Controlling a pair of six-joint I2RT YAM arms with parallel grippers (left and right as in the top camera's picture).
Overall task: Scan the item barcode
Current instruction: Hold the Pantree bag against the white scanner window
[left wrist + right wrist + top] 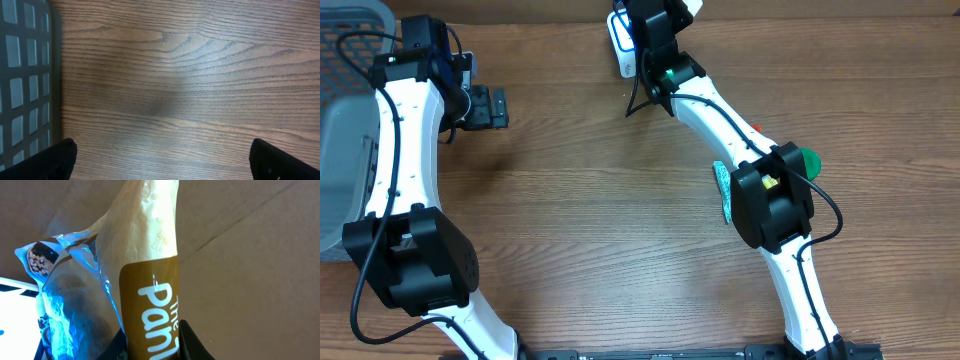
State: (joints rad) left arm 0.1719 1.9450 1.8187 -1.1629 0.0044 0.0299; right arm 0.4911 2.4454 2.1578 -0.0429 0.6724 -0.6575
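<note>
Here the right claw (154,347) is closed narrowly on the lower end of a snack packet (145,255), its two dark fingers pinching the brown label from either side so that the rest of the packet stands free above the grip. That hold looks chosen to leave the printed faces uncovered, and the arm is stretched to the far edge of the bench (600,200), where a white scanner (620,45) sits, so I judge the packet is being presented to the reader. Blue light plays across the clear crinkled film, and a bright white glow fills the lower left corner of the right wrist view, which fits the scanner being just beside the packet. The barcode itself shows in no view, so whether it faces the reader cannot be told. The overhead view gives the layout but almost none of the packet, only a pale sliver past the wrist. It also shows a teal item (724,190) on the bench, partly under the right arm. The left claw (490,107) is spread fully wide and holds nothing, parked beside the grey basket (345,140), probably to keep clear. Its own camera shows only bare wood between the fingertips and the basket's mesh wall.
</note>
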